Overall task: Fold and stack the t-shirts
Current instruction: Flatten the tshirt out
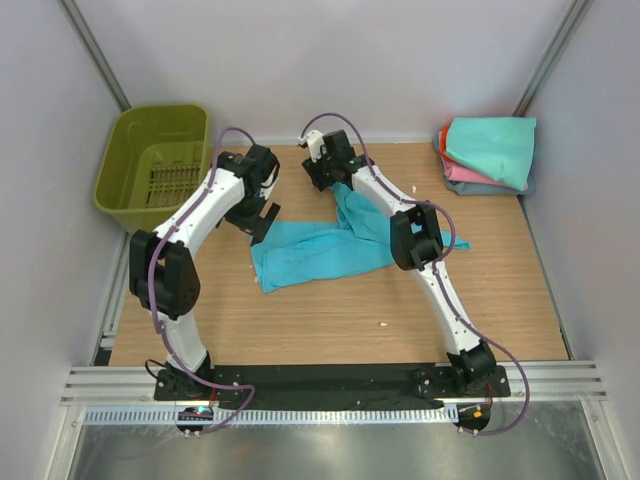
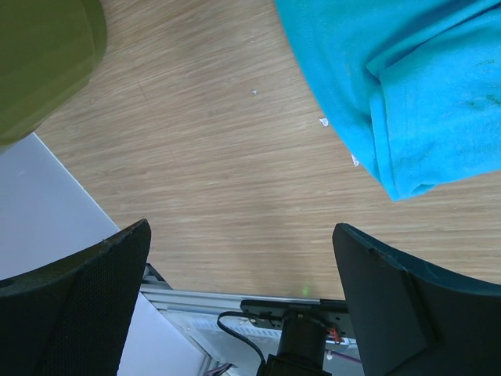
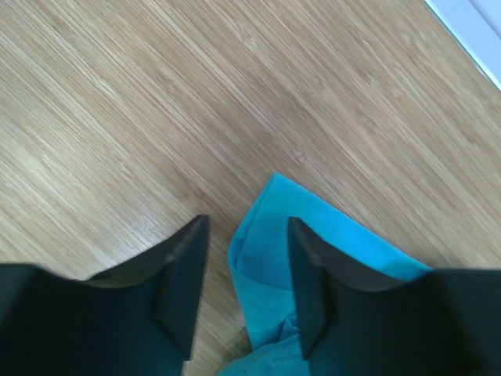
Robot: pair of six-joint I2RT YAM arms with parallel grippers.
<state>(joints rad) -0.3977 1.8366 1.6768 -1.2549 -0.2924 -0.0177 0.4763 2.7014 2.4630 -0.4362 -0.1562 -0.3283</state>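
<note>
Turquoise t-shirt [image 1: 320,250] lying rumpled mid-table, one part drawn up toward the far edge.
Right gripper [image 3: 245,231] is closing on a fold of that cloth; left gripper [image 2: 241,229] hangs with jaws wide and empty, just off the shirt's left end. I'd have the left take a loose corner there, so both can pull the cloth flat before folding. Bare wood lies toward the near edge; the folded stack [image 1: 490,150], mint-teal on top, fills the far right corner, the olive basket [image 1: 160,165] the far left.
</note>
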